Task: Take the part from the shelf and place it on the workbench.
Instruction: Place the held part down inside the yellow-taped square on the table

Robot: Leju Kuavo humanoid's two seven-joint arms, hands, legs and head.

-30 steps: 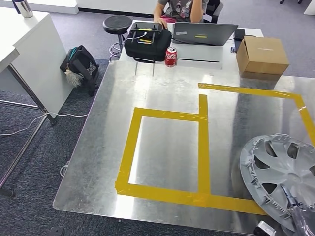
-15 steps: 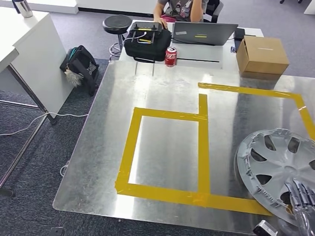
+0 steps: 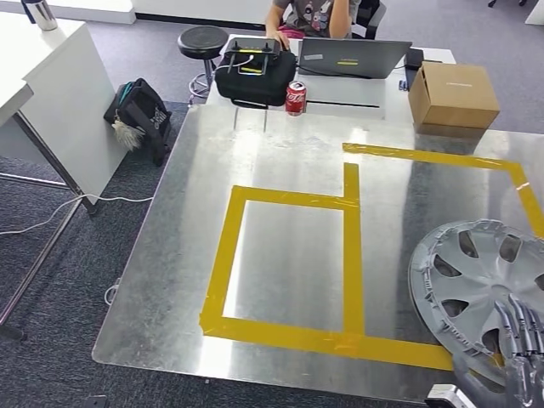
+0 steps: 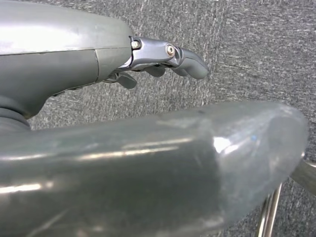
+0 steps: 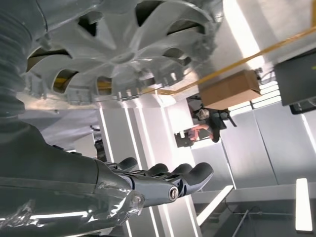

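The part is a silver hubcap (image 3: 478, 280) lying flat on the metal workbench (image 3: 289, 255), near its right front corner and partly past the picture's right edge. My right hand (image 3: 523, 353) hovers at the hubcap's near rim with its fingers stretched out and nothing in them. In the right wrist view the right hand (image 5: 164, 180) is held straight, with a gap between it and the hubcap (image 5: 123, 44). My left hand (image 4: 156, 57) hangs over grey carpet, its fingers extended and holding nothing.
Yellow tape (image 3: 351, 255) marks squares on the bench. At the far edge stand a cola can (image 3: 295, 98), a black bag (image 3: 255, 76), a laptop (image 3: 351, 58) and a cardboard box (image 3: 452, 95). A person (image 3: 311, 13) sits behind them. A backpack (image 3: 138, 115) lies on the floor to the left.
The hubcap has shifted slightly away from me and settled on the bench. My right hand has come off its near rim and drawn back a little, fingers now straight.
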